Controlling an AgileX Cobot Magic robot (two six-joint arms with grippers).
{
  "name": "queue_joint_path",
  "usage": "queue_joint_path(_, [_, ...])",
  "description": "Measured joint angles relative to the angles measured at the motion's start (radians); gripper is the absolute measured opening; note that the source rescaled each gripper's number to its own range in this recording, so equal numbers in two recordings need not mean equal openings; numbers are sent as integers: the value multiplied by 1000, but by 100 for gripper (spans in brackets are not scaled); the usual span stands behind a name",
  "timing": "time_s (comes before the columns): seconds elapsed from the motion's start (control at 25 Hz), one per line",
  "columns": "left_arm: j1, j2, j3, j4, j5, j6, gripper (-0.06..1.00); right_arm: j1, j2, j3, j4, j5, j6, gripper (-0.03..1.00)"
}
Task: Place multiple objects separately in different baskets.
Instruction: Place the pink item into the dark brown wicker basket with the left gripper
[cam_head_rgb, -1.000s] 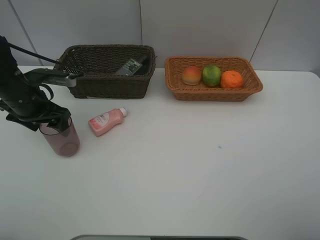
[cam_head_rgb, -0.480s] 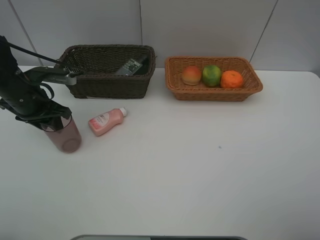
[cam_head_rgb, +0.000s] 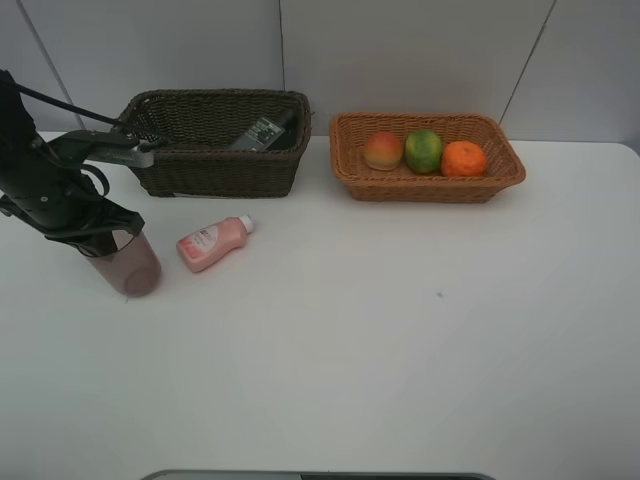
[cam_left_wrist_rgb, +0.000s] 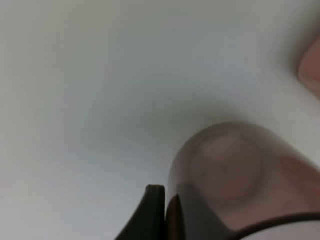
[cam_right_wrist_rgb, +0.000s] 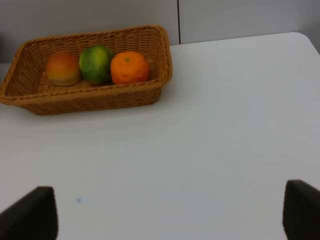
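Here, recorded at the grasp step for the mauve cup (cam_head_rgb: 130, 268). Clenched on the cup's wall at the rim with the left gripper (cam_head_rgb: 103, 238): one finger (cam_left_wrist_rgb: 155, 210) outside, its partner seemingly inside, jaws closed down to the thickness of the plastic. Found the cup in front of the dark brown basket (cam_head_rgb: 215, 172), off that basket's left end, upright or nearly so. Could not tell whether clear of the table (cam_head_rgb: 400, 330). Judged as a secured pinch with the carry not yet done.

Next, judged to call for a lift high enough to pass the near wall of the dark brown basket, a short carry over that wall, and a release inside. Took the dark brown basket as the likely destination, given the dark green bottle (cam_head_rgb: 262, 132) lying in its far right corner. Rated as the main risk a slip or tilt, with so narrow a rim grip on a smooth cup.

Also noted: the pink bottle (cam_head_rgb: 212, 242), lying on its side in front of the dark brown basket, near the cup but apart from it, not yet sorted. Marked just right of the dark brown basket the light tan basket (cam_head_rgb: 430, 188), with peach (cam_head_rgb: 383, 150), green fruit (cam_head_rgb: 423, 150) and orange (cam_head_rgb: 463, 158) in a row inside. Showed the right gripper (cam_right_wrist_rgb: 167, 215) only from its own wrist, spread wide, empty, aimed toward the fruit. Saw nothing between cup and basket wall. Flagged only that wall and the nearby pink bottle as things to clear.
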Motion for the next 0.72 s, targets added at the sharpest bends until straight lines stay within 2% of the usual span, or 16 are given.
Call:
queue_joint_path(0.56, [0, -1, 0, 28, 0, 4, 0, 0, 0, 0, 0, 0, 0, 100])
queue_joint_path(0.72, [0, -20, -3, 46, 47, 4, 0, 0, 0, 0, 0, 0, 0, 100])
